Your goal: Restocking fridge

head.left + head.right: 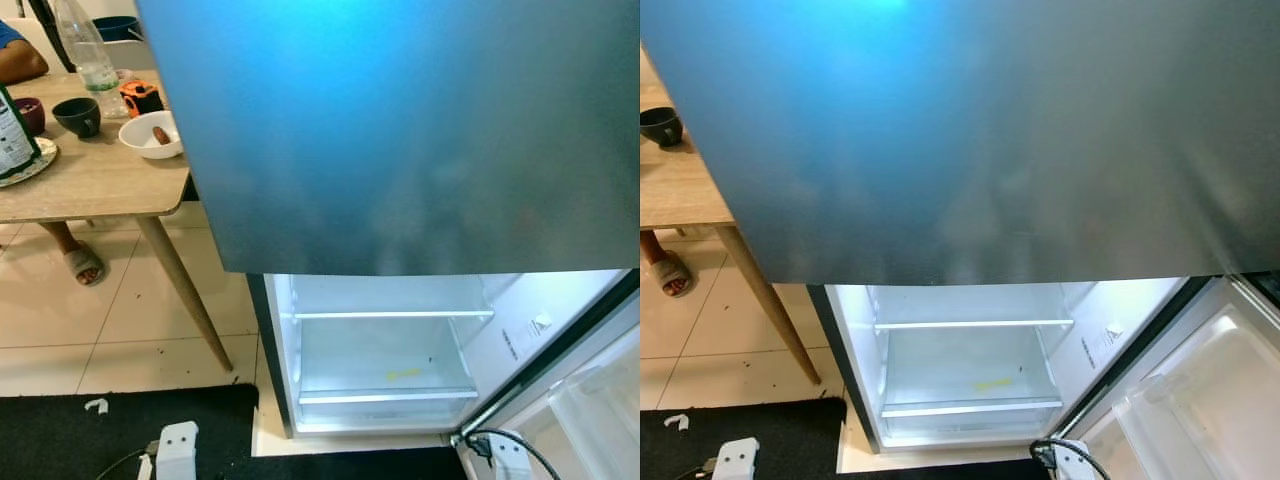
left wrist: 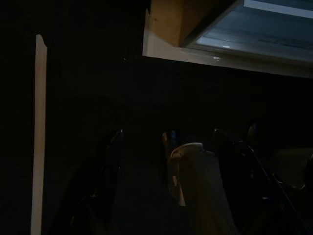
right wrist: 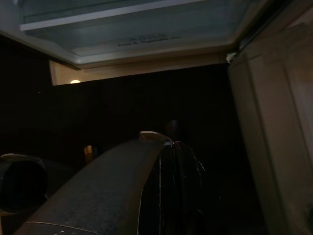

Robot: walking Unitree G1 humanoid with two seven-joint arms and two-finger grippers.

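The fridge stands right before me, its grey upper door (image 1: pixel 400 130) closed. Below it the lower compartment (image 1: pixel 385 360) is open and lit, with a glass shelf (image 1: pixel 392 314) and a clear drawer that has a small yellow mark (image 1: pixel 403 374). No food is visible inside. Its lower door (image 1: pixel 1200 400) is swung out to my right. Both arms hang low by the black mat. The left gripper (image 2: pixel 161 196) and right gripper (image 3: pixel 166 186) are in deep shade, pointing toward the fridge's bottom edge (image 3: pixel 146 49).
A wooden table (image 1: pixel 100 180) stands at my left with a plastic bottle (image 1: pixel 85 55), a white bowl (image 1: pixel 152 135), a dark bowl (image 1: pixel 77 116) and a green packet (image 1: pixel 12 135). A person sits there, with a sandalled foot (image 1: pixel 82 265) under the table. A black mat (image 1: pixel 100 430) covers the floor.
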